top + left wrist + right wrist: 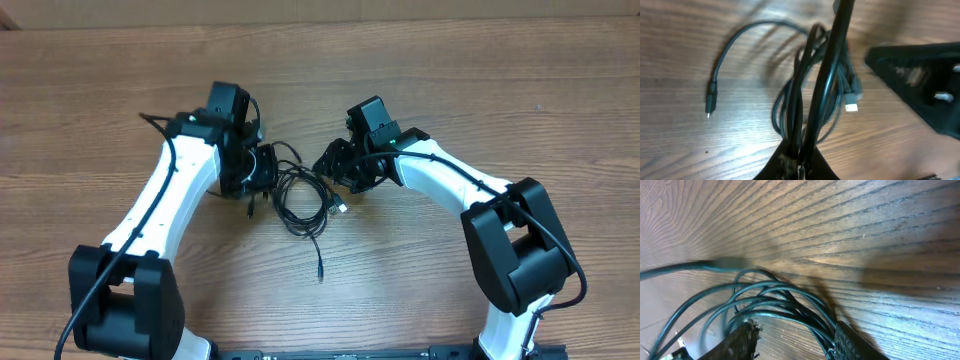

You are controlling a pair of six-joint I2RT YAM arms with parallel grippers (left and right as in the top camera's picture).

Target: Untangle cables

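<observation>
left gripper (796, 161): closed down on the cables (805, 100). in its wrist view the fingers meet in a point, and several black strands come out from between them. one strand runs straight and taut up the frame.
right gripper (792, 337): fingers stand apart, roughly halfway. a bunch of loops passes through the gap, crowded against one finger. whether any strand is pinched i cannot tell.
gripper places: from overhead the two face each other across the middle of the tabletop (480, 80). the left one is at the left edge of the tangle and the right one at its right edge, both reaching into it.
cables, place: a loose tangle of thin black loops between the two grippers. it lies on the tabletop and spreads toward the near side.
usb plug (341, 207): silvery tip, at the right edge of the tangle, just near of the right gripper.
loose end (320, 270): one strand trails out of the tangle toward the near side and stops at a small plug, apart from both arms.
tabletop, look: brown wood grain.
</observation>
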